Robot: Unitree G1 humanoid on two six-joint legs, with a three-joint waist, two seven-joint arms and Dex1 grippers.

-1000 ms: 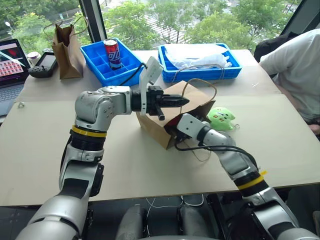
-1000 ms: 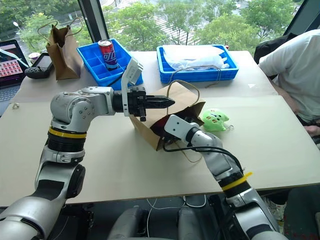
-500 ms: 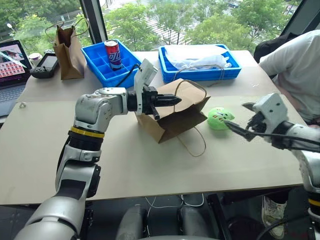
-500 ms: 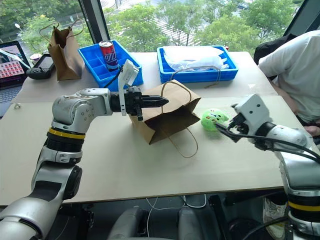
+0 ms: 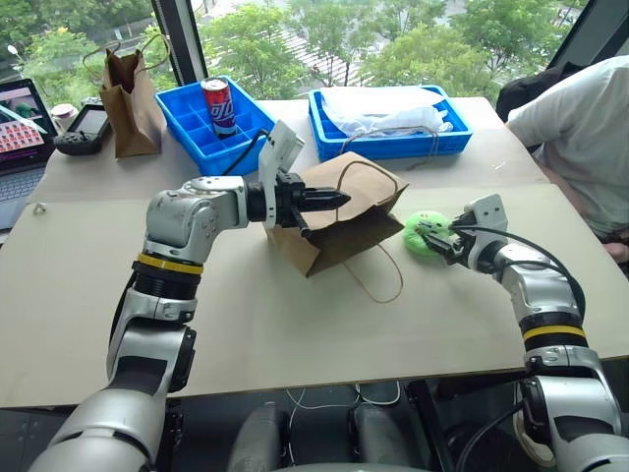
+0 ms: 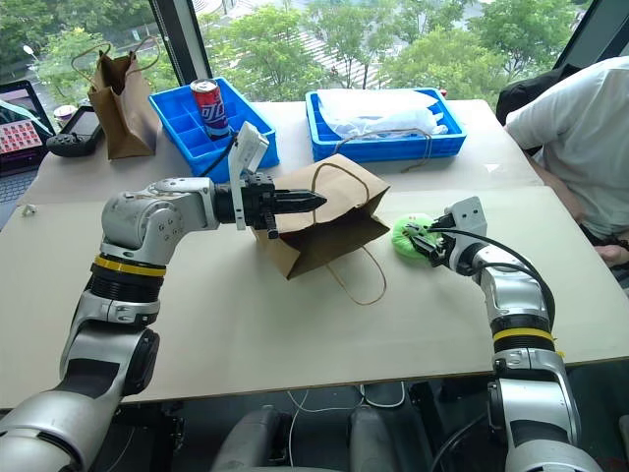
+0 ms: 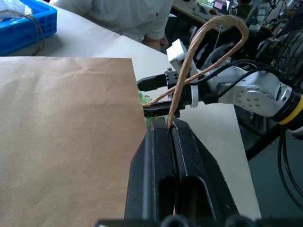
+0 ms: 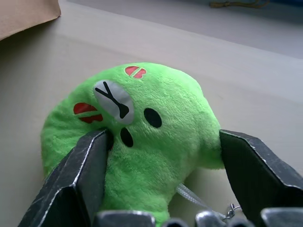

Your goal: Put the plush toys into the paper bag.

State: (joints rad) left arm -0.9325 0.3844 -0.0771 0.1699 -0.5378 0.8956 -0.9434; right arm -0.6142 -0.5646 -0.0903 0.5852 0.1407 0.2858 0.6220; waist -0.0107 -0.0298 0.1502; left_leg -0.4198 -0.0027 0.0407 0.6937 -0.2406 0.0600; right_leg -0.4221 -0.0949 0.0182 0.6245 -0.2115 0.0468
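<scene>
Straddling green plush toy on desk, right end effector open, not clamped; left end effector pinches paper bag handle closed. Red toy unseen.

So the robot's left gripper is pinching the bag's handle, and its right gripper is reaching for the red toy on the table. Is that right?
Not quite. The toy between the right gripper's fingers is lime green, not red; the right wrist view shows it plainly. The rest holds: the left gripper is shut on the paper bag's cord handle.
</scene>
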